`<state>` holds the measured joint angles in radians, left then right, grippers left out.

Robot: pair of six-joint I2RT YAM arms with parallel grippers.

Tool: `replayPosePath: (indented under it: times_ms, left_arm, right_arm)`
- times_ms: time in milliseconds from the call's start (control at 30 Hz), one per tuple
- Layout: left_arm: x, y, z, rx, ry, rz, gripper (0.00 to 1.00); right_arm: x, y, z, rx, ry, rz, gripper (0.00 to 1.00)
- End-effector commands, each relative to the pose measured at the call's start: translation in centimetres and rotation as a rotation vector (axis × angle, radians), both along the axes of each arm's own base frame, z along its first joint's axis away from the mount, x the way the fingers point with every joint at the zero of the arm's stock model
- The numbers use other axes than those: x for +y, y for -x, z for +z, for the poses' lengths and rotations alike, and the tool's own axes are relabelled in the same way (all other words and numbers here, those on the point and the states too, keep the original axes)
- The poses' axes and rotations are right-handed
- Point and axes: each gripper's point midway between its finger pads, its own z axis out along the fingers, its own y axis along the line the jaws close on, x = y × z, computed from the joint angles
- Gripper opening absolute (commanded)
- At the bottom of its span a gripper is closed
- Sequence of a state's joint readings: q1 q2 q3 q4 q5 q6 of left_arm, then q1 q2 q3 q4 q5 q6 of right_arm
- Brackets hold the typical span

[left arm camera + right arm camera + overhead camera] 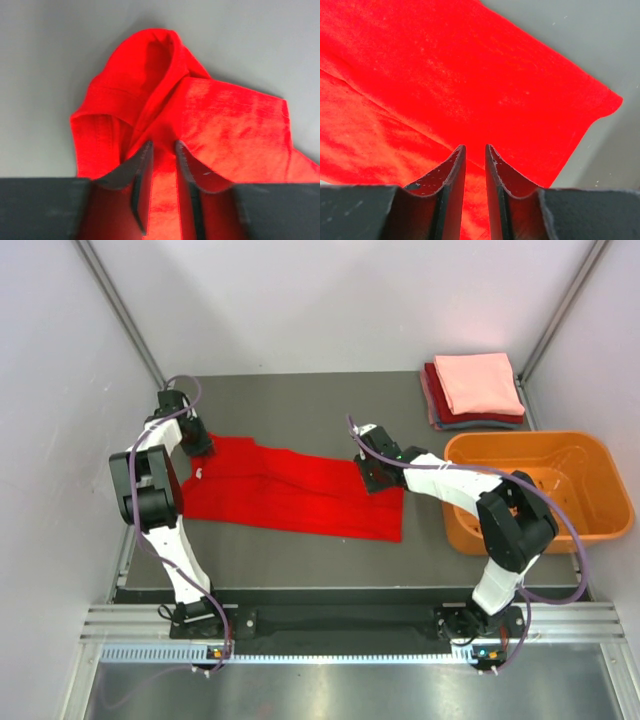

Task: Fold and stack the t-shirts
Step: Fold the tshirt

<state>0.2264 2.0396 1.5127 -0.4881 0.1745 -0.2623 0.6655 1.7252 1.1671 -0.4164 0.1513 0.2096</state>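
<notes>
The bright red t-shirt lies spread as a long band across the dark mat. My left gripper is at its far left corner, slightly open just above a bunched fold of the red cloth, which shows between the fingers. My right gripper is at the shirt's far right edge, its jaws nearly together above the red cloth, which shows between the fingertips. A stack of folded t-shirts, salmon-pink on top of dark red and grey-blue, sits at the back right corner.
An orange plastic basket stands at the right edge of the mat, beside the right arm. Grey walls close in the table on both sides. Bare mat lies behind the shirt.
</notes>
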Motion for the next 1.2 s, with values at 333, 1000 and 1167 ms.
replayPosePath:
  times_ms: [333,1000,1167]
  left_arm:
    - [0.0,1.3,2.9,-0.010,-0.020,0.016,0.00]
    - [0.5,3.7,0.7,0.060,-0.059,0.028,0.35]
    - [0.2,3.8,0.0,0.079,-0.045,0.012,0.31]
  right_arm:
    - [1.8,-1.0,2.5,-0.064,-0.050,0.033,0.23]
    - [2.4,-0.5,2.5,-0.064,-0.071,0.062,0.23]
    - [2.5,-0.4,2.5,-0.063,-0.075,0.062,0.24]
